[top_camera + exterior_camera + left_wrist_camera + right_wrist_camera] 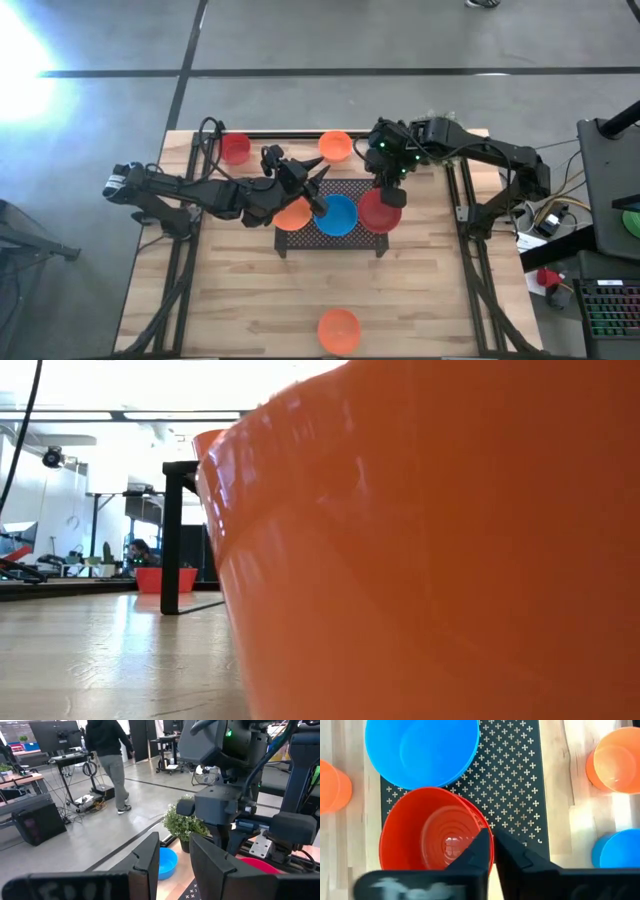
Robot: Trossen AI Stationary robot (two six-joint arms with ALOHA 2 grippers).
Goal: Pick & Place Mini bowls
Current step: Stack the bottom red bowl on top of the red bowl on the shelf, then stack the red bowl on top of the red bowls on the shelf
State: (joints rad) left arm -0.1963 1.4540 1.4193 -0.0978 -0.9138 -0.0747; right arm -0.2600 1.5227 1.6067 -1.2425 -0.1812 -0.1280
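Note:
A dark mesh rack (352,190) stands mid-table with an orange mini bowl (291,213), a blue one (338,215) and a red one (380,213) at its right end. My right gripper (491,851) points steeply down over the red bowl (432,835) and is shut on its rim. My left gripper (174,857) hangs level above the rack's left part (318,186), open, with nothing between its fingers. It faces the right arm. My right gripper pinches the red bowl's rim (491,837) on the side toward the table's far edge. One finger (475,852) is inside the bowl and one is outside. The fingers come steeply from above. The bowl opens upward; I cannot tell whether it is clear of the rack.
Loose bowls lie around: red (236,148) at the far left, orange (335,145) at the far edge, blue (620,850) near a small green plant (186,822), and orange (338,330) at the near edge, which fills the low view (450,560). A person walks in the room beyond.

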